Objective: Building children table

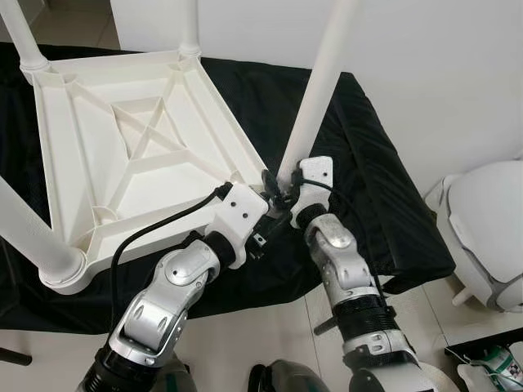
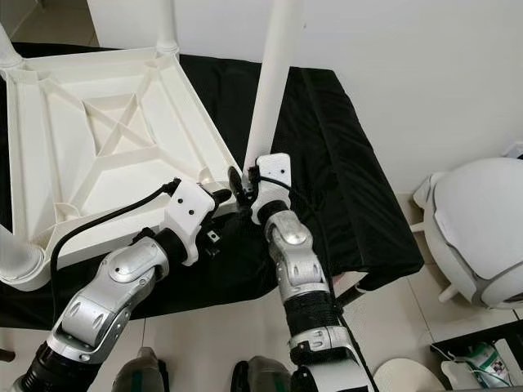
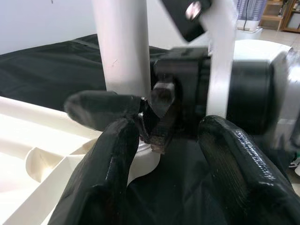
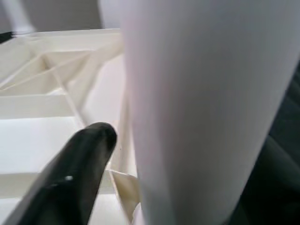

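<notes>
A white plastic children's table (image 1: 122, 155) lies upside down on a black cloth, ribs facing up. A long white leg (image 1: 319, 82) stands tilted in the table's near right corner socket. My right gripper (image 1: 276, 189) is open around the base of that leg; in the right wrist view there is a gap between the leg (image 4: 201, 108) and one black finger (image 4: 70, 173). My left gripper (image 1: 267, 220) is open just beside the same corner, its fingers (image 3: 108, 173) spread on either side of the right gripper's fingertips and the leg (image 3: 122, 47).
Three more legs stand in the other corners: far left (image 1: 20, 37), far middle (image 1: 189, 24) and near left (image 1: 29, 233). The black cloth (image 1: 368, 163) ends at the right, where a white rounded plastic object (image 1: 490, 229) sits on the tiled floor. A white wall is behind.
</notes>
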You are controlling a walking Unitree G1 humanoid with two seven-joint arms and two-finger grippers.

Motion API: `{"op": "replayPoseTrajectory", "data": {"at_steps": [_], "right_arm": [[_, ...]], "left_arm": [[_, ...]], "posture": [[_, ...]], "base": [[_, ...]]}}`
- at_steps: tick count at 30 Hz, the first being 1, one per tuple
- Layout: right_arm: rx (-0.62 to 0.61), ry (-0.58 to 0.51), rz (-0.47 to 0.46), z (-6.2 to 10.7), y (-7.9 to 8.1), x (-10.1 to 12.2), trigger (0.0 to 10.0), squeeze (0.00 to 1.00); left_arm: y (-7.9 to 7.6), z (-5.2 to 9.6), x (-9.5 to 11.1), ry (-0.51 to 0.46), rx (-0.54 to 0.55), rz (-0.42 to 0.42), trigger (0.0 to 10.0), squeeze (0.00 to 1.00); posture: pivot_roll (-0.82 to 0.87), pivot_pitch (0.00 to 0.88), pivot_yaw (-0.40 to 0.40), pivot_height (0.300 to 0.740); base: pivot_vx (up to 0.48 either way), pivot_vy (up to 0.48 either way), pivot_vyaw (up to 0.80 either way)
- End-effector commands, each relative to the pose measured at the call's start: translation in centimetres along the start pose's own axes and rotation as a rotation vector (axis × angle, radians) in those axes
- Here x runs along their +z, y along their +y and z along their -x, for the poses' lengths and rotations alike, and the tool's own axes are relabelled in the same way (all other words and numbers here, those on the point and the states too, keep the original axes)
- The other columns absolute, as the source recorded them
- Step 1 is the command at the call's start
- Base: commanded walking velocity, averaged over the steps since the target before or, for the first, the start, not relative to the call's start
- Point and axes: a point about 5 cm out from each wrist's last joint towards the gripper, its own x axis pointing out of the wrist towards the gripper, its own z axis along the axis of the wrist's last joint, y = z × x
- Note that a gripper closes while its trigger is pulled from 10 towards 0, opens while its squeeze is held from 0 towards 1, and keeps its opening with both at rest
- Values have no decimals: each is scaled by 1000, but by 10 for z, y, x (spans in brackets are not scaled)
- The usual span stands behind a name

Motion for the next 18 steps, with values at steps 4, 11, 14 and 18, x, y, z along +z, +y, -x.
{"op": "replayPoseTrajectory", "data": {"at_steps": [4, 11, 14, 18], "right_arm": [[66, 2, 11, 5, -21, 5, 10000, 1000], [295, 65, 103, 6, -48, 7, 10000, 0], [398, 118, 124, -2, -56, 5, 10000, 0], [463, 155, 138, -10, -55, 4, 10000, 0]], "left_arm": [[-1, 2, -1, 8, 5, 0, 10000, 0], [0, 5, -3, 16, 7, -6, 10000, 0], [2, 6, -3, 22, -5, -17, 10000, 0], [4, 5, -2, 23, -8, -27, 10000, 0]], "posture": [[24, 28, -132, 740], [29, 21, -129, 740], [32, 15, -123, 740], [37, 12, -122, 740]], "base": [[0, 0, 0], [0, 0, 0], [0, 0, 0], [0, 0, 0]]}}
